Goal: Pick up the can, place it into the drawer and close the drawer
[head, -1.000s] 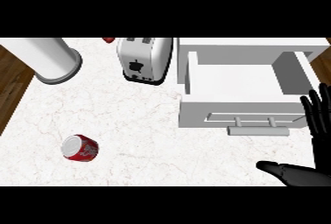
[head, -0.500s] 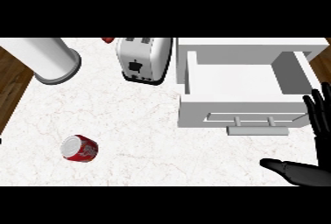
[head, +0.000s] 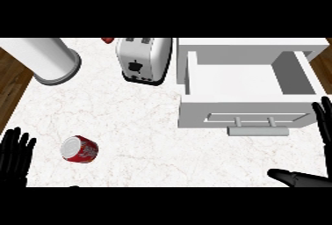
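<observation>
Left hand (head: pixel 16 154), right hand (head: pixel 322 127) — both open

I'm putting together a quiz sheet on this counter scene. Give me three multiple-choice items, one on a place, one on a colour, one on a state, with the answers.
1. Where does the can stand?
A. inside the drawer
B. on the counter near the left hand
C. on top of the toaster

2. What colour is the can's side?
A. red
B. blue
C. green

3. How does the drawer stand?
A. shut
B. pulled open with nothing seen inside
C. open with the can inside

Answers:
1 B: the can stands upright on the counter, just right of the left hand.
2 A: its side is red, its end silver.
3 B: the drawer is pulled out and its white floor shows bare.
</observation>
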{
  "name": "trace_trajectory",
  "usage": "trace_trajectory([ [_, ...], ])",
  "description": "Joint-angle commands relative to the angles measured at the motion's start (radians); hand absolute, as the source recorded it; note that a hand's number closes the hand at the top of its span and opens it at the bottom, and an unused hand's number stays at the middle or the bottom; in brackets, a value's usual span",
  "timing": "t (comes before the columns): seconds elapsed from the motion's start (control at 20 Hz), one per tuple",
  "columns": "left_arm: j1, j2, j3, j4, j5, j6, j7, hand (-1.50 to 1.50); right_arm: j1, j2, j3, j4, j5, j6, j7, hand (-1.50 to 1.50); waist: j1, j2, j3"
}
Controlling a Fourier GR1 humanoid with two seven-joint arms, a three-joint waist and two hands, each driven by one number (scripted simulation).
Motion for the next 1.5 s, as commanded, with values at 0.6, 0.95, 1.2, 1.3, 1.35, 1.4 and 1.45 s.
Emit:
trace_trajectory([
  [0.6, -0.074, -0.006, -0.076, 0.412, -0.022, 0.194, -0.281, -1.5, 0.009, 0.009, -0.024, -0.046, 0.01, 0.027, 0.043, -1.5, 0.001, 0.001, 0.0],
  [0.95, -0.144, 0.025, 0.048, 0.614, 0.03, 0.081, -0.379, -1.5, 0.051, -0.013, -0.101, -0.165, -0.07, 0.06, 0.136, -1.5, -0.002, 0.0, 0.0],
  [1.2, -0.173, 0.039, 0.07, 0.737, 0.021, 0.083, -0.459, -1.5, 0.016, -0.004, -0.112, -0.152, -0.073, 0.058, 0.128, -1.5, -0.001, 0.0, 0.0],
  [1.3, -0.211, 0.012, 0.045, 0.71, 0.018, 0.12, -0.392, -1.5, 0.032, -0.001, -0.115, -0.161, -0.054, 0.065, 0.13, -1.5, -0.002, 0.0, 0.0],
  [1.35, -0.178, 0.023, 0.08, 0.811, 0.05, 0.061, -0.506, -1.5, 0.026, 0.026, -0.087, -0.06, -0.007, 0.07, 0.031, -1.5, 0.0, 0.001, 0.0],
  [1.4, -0.247, 0.067, 0.124, 0.85, 0.07, 0.062, -0.487, -1.5, 0.036, 0.002, -0.104, -0.151, -0.043, 0.081, 0.103, -1.5, -0.002, 0.0, 0.0],
  [1.45, -0.296, 0.08, 0.136, 0.886, 0.073, 0.07, -0.473, -1.5, 0.043, -0.011, -0.134, -0.167, -0.08, 0.09, 0.124, -1.5, -0.004, 0.0, 0.0],
])
